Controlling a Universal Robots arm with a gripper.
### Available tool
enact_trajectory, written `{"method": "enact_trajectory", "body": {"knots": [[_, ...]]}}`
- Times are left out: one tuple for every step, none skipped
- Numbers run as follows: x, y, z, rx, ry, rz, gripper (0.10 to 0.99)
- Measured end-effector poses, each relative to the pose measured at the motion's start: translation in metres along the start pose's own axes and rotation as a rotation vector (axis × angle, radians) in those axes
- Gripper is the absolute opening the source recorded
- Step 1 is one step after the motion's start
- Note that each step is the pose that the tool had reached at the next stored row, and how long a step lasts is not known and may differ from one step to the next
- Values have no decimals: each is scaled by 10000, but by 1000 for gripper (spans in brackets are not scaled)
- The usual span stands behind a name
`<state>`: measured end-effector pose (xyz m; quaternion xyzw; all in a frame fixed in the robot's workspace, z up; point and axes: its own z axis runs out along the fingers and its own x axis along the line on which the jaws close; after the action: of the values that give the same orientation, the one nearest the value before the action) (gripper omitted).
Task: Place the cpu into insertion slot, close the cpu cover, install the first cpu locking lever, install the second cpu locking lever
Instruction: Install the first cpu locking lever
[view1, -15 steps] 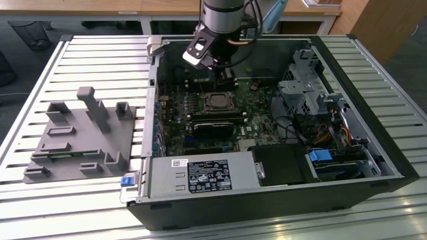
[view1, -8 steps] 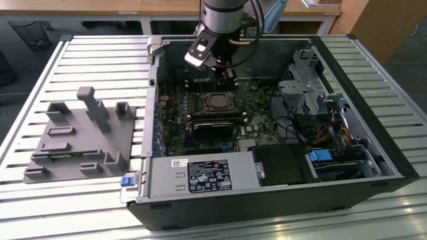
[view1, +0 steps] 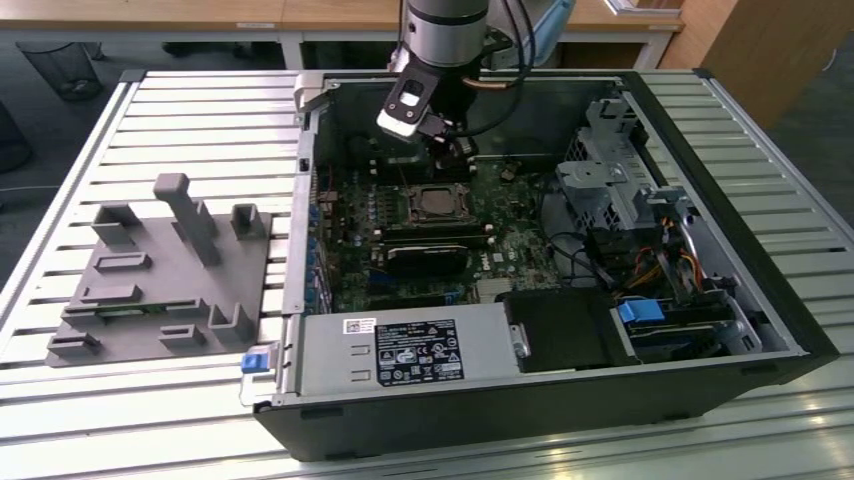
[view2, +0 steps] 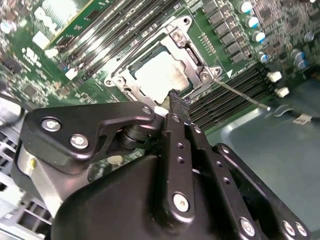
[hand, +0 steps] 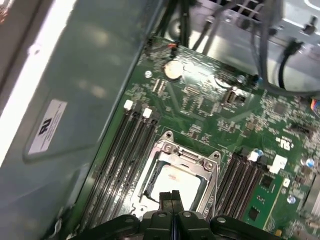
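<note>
Inside the open computer case (view1: 534, 412), the cpu (hand: 176, 180) lies seated in the insertion slot (hand: 148, 184) under the closed cpu cover (hand: 189, 156), and the pincer (hand: 170, 196), fingers (hand: 165, 198) pressed together on nothing, hangs at the cover's edge, with a thin locking lever (view2: 240, 93) slanting away just beside its tips.
</note>
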<state>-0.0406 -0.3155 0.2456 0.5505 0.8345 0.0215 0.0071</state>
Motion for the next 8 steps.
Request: {"method": "enact_trajectory", "body": {"knots": [[0,0,0,2,8,-179,106],[0,0,0,4,15,-360,106],[0,0,0,7,23,-538,106],[0,0,0,9,31,-719,106],[0,0,0,12,38,-909,106],[0,0,0,14,45,-1086,106],[0,0,0,17,51,-1255,106],[0,0,0,19,56,-1405,106]]}}
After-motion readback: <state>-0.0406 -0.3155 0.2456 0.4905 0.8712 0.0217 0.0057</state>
